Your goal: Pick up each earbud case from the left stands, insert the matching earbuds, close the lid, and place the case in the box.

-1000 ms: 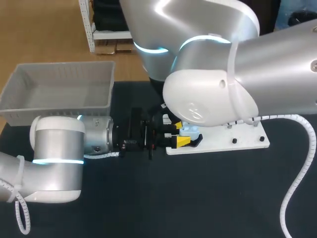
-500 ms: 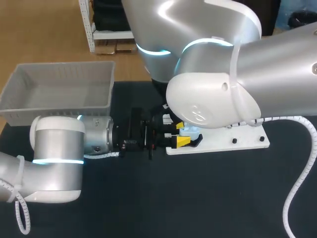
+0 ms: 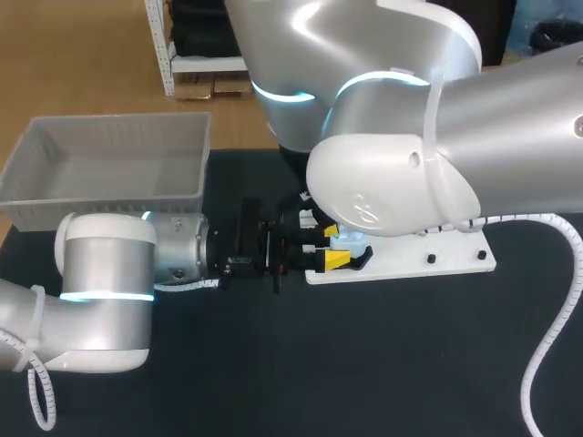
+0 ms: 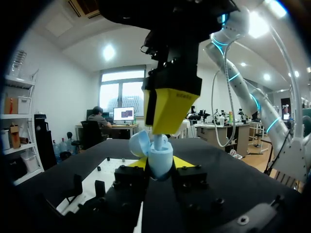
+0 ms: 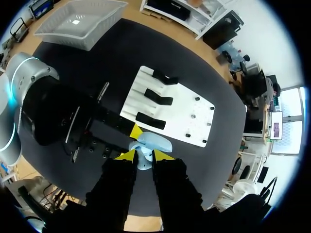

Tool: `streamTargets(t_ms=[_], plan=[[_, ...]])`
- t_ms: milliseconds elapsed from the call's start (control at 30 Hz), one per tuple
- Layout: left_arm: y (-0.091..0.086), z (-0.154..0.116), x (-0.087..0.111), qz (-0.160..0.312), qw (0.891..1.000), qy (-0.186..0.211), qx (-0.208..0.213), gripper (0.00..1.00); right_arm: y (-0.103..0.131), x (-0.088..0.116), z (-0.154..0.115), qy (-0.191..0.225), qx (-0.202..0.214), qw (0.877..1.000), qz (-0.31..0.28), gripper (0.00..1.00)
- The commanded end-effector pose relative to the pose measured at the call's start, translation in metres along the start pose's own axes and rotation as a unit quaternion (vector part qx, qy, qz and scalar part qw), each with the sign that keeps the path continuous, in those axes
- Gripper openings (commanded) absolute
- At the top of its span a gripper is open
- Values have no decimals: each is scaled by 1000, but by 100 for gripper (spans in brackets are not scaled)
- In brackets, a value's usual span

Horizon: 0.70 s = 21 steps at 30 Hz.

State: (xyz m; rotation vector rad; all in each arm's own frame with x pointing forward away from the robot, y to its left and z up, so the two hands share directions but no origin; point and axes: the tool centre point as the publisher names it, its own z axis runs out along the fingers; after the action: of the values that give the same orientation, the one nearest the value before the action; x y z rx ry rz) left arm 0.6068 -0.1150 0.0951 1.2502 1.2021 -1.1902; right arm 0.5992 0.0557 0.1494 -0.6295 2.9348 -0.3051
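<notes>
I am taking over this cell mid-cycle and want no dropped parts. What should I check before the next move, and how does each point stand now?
1. Grip: light blue earbud case clamped between the yellow tips of the left tool: ok.
2. Opening: lid of the case swung open: ok.
3. Alignment: right tool directly over the open case: ok.
4. Seating: earbuds fully down in the case: cannot tell, as the right tool hides the inside.
5. Drop-off: white plastic box upright at the table's far left: ok.
</notes>
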Motion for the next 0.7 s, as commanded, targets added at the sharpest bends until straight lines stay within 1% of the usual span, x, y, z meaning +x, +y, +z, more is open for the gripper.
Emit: streamTargets(t_ms=[33, 700], plan=[[-1, 0, 0, 1, 1000, -1, -2, 0, -2, 2, 3, -1, -1, 1000, 1, 0], [-1, 0, 0, 1, 1000, -1, -2, 0, -4, -3, 6, -5, -4, 1000, 2, 0]])
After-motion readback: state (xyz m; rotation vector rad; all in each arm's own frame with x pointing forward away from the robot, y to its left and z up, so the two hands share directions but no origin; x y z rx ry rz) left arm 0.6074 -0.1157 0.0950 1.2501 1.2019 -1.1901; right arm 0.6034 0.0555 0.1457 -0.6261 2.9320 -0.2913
